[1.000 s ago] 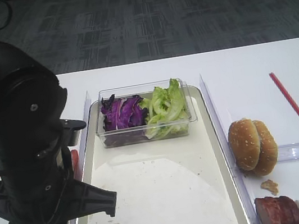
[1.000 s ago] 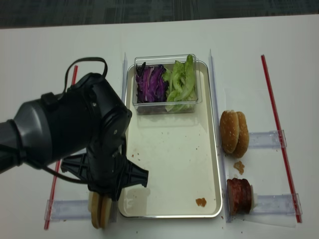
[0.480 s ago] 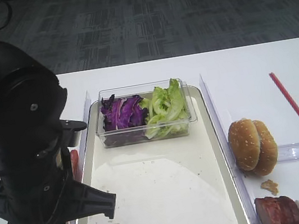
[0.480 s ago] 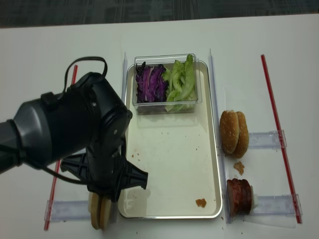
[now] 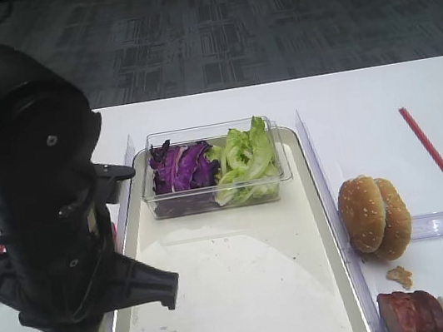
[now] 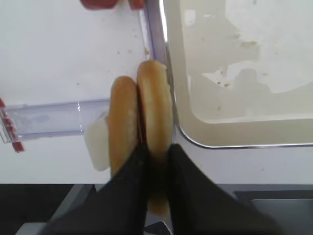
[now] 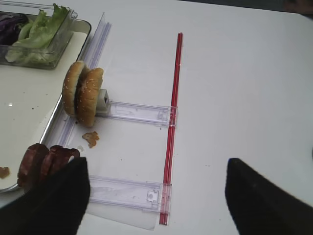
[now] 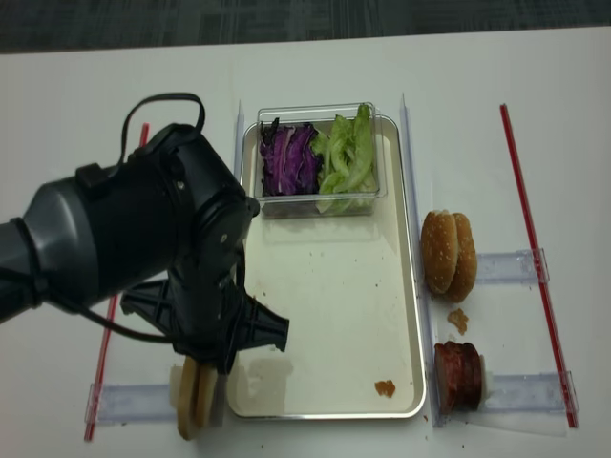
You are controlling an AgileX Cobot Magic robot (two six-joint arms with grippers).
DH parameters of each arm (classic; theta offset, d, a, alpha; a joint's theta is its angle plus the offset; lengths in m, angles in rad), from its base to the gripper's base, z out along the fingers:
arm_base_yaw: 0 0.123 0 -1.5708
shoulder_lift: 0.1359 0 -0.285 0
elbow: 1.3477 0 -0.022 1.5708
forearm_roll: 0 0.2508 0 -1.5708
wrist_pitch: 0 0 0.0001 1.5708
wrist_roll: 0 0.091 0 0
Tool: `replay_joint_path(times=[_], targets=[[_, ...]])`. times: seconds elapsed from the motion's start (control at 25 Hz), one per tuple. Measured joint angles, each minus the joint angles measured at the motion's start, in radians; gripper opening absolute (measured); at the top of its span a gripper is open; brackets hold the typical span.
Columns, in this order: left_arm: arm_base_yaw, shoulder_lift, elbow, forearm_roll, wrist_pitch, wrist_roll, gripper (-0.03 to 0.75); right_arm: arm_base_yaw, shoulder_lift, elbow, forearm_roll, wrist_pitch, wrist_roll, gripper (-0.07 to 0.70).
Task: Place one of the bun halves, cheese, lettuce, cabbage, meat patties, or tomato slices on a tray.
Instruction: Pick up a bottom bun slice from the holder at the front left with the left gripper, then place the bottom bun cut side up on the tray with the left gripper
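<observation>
Thin tan-edged bun half pinched in left hand, beside silvery-rimmed tray

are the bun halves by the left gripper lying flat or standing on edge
Standing on edge. In the left wrist view the two bun halves stand upright side by side just outside the tray rim, with the left gripper shut on the one nearer the tray.

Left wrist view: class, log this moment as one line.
left gripper: shut on bun half | site: beside tray | right gripper: open
</observation>
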Motion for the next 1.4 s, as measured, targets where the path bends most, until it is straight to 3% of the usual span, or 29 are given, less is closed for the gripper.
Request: replay_joint_path(times=[0.8,1.4], targets=[[0.0,0.0,-0.047,-0.022,0.006,0.014,0.073,0.0,0.0,0.0,0.0,0.0,0.004,0.578],[0.0,0.0,-0.17,-0.041,0.009,0.039,0.071,0.0,0.0,0.0,0.0,0.0,0.004,0.578]])
